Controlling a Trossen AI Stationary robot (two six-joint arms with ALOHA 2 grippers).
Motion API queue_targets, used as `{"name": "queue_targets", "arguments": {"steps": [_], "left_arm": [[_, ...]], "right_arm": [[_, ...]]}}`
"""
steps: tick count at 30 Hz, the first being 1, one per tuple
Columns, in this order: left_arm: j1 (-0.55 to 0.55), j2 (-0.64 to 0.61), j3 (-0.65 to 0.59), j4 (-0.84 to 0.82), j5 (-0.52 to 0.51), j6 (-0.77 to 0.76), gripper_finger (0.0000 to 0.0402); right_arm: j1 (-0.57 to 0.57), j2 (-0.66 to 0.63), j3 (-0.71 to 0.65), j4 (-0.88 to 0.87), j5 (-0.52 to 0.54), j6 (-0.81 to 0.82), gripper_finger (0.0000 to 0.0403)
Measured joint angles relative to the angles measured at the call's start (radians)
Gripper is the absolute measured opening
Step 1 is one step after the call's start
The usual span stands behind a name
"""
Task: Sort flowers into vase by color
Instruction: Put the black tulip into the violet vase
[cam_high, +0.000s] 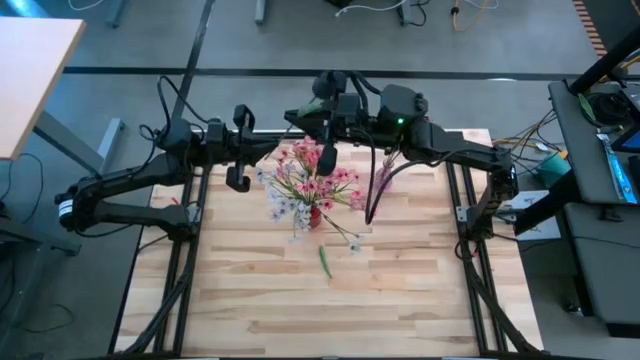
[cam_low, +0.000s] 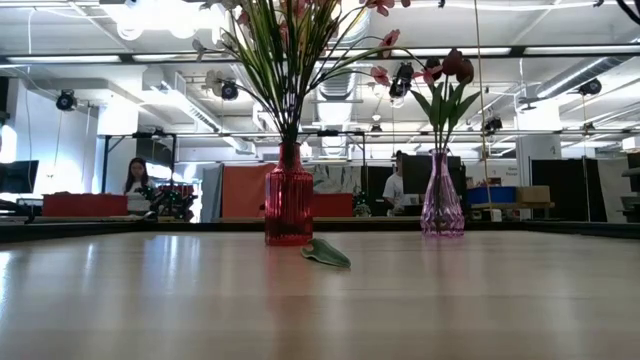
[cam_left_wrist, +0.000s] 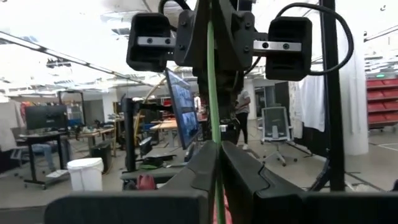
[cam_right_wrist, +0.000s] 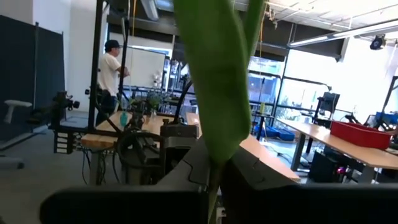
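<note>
Left gripper (cam_left_wrist: 217, 163) closed on thin green stem (cam_left_wrist: 213, 93), above table's far edge at 12 o'clock; blossom cut off. Right gripper (cam_right_wrist: 214, 171) closed on broad-leaved stem (cam_right_wrist: 217, 81), bloom out of frame. Red vase (cam_low: 289, 195) at table centre, pink and white sprays cropped at top in low view. Purple vase (cam_low: 442, 196) at 2 o'clock, dark buds. Loose leaf (cam_low: 326, 253) by red vase.
</note>
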Motion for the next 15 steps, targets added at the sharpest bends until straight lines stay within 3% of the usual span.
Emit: {"name": "queue_targets", "arguments": {"steps": [4, 9, 15], "left_arm": [[0.000, -0.014, 0.001, -0.008, -0.007, 0.030, 0.0044], [0.000, -0.025, 0.077, -0.153, -0.007, 0.068, 0.0128], [0.000, -0.029, 0.199, -0.493, -0.008, 0.173, 0.0233]], "right_arm": [[0.000, -0.025, 0.013, -0.049, 0.003, -0.008, 0.0010], [0.000, -0.088, 0.014, -0.141, 0.024, -0.019, 0.0009], [0.007, -0.182, 0.007, -0.362, 0.213, -0.032, 0.0009]]}}
